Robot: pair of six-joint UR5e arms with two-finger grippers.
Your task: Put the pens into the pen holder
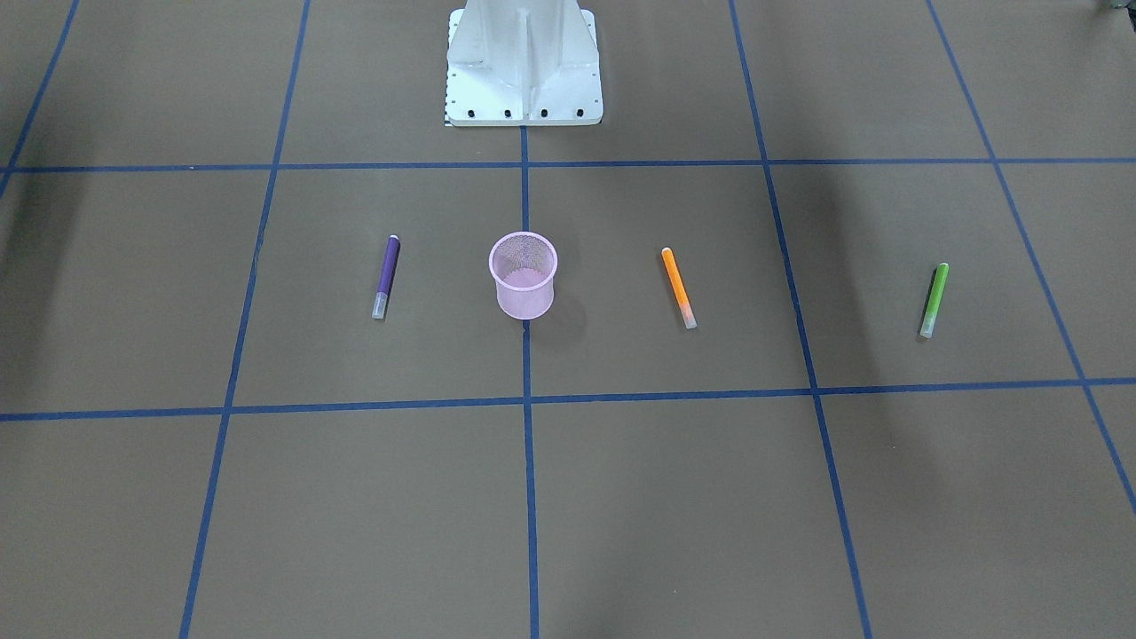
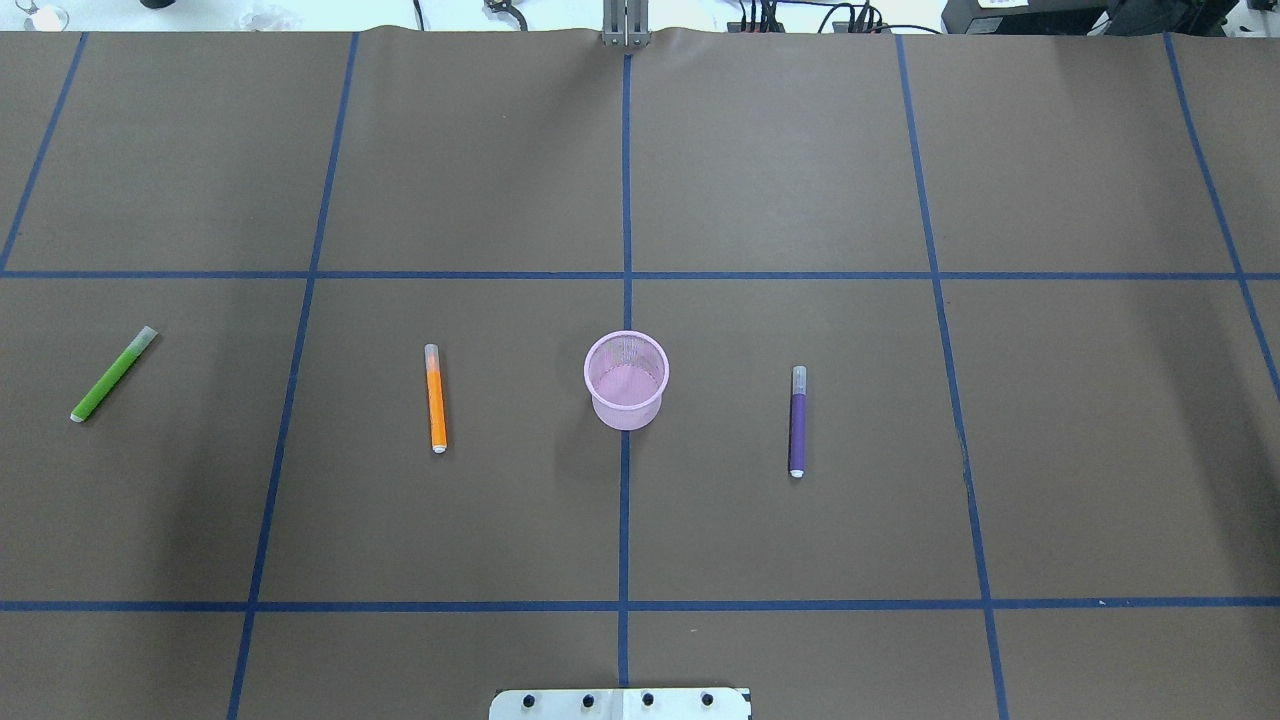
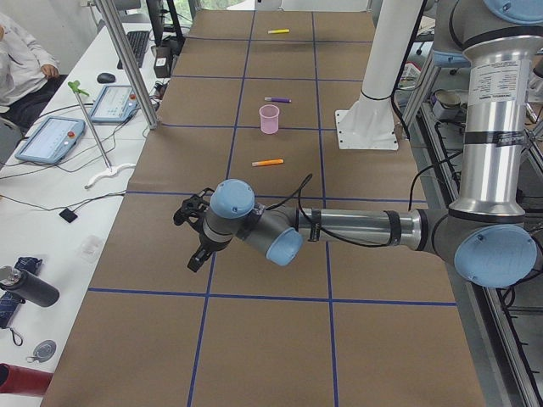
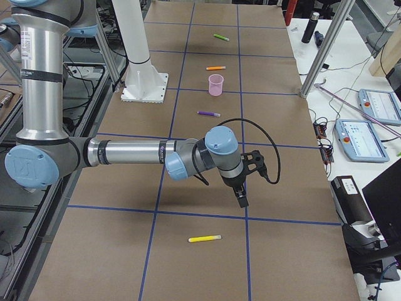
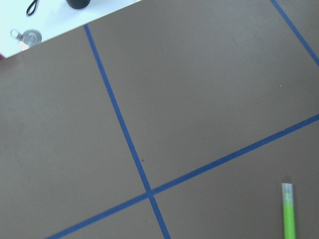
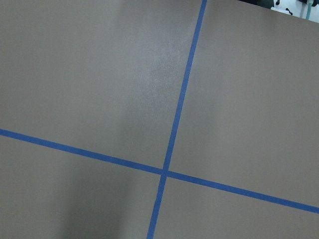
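Note:
The pink mesh pen holder (image 2: 626, 380) stands upright at the table's middle, with nothing visible inside it. A purple pen (image 2: 797, 421) lies to its right and an orange pen (image 2: 435, 398) to its left. A green pen (image 2: 113, 374) lies at the far left, and its pale end also shows in the left wrist view (image 5: 288, 211). A yellow pen (image 4: 205, 238) lies near the table's right end. My left gripper (image 3: 195, 261) hangs over the left end, and my right gripper (image 4: 242, 199) hovers short of the yellow pen. Both are open.
Blue tape lines (image 2: 626, 275) divide the brown table into squares. The white robot base (image 1: 524, 67) stands on the near side of the pen holder. A side bench holds tablets (image 3: 51, 140) and a bottle (image 3: 25, 287), with a seated person (image 3: 21, 59) beside it. The same bench (image 4: 369, 125) runs beyond the table's far edge.

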